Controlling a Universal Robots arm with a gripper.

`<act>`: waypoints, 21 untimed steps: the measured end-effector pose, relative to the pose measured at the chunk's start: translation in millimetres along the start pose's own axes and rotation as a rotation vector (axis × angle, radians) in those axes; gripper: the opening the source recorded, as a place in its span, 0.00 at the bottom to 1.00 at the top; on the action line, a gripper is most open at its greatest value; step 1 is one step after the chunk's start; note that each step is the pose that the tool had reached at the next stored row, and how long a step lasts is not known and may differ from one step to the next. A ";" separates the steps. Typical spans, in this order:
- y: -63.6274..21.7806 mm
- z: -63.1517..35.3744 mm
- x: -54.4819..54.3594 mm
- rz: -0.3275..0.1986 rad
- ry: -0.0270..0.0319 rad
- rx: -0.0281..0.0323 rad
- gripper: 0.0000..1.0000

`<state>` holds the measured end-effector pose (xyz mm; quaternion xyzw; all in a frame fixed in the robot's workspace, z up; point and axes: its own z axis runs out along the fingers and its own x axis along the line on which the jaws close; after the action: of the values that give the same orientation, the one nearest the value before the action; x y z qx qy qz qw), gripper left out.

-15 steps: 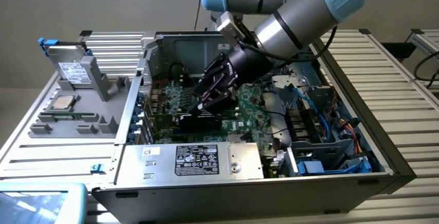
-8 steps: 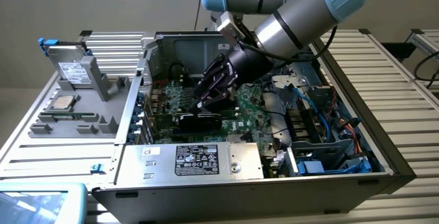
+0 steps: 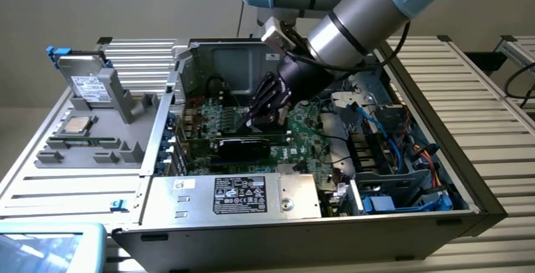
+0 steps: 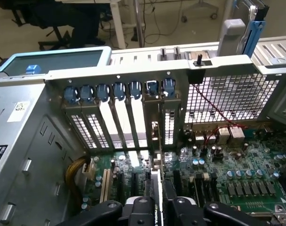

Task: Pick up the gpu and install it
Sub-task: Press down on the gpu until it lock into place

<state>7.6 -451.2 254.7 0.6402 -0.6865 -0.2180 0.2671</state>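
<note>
Gripper (image 3: 260, 118) is what I'm watching first: it is reaching down into the open computer case (image 3: 468, 204), fingers (image 4: 180, 207) straddling the top edge of the gpu (image 3: 250, 143). The card is standing on edge over the motherboard (image 3: 305, 141), its bracket end lining up with the rear slot covers (image 4: 119, 92). I'm judging the gpu as light, stiff and fragile, so I'm favouring a hold on the cooler block and board edge, well clear of the contacts. The jaws are sitting narrow around the card; I'm reading that as still closing on it, though actual pad contact is hard to confirm.
</note>
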 end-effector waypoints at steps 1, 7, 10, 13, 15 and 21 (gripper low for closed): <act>0.4 -0.3 -1.1 0.001 -0.0014 0.0151 0.19; 2.0 -1.7 -8.2 0.006 -0.0104 0.1114 0.12; 4.5 -2.9 -10.9 0.007 -0.0134 0.1459 0.12; 8.7 -4.8 -12.6 0.008 -0.0149 0.1628 0.12; 9.5 -4.9 -13.6 0.010 -0.0156 0.1847 0.12; 12.5 -5.3 -16.2 0.017 -0.0168 0.2529 0.12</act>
<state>2.1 -433.9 265.3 0.6612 -0.7160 -0.1327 0.1803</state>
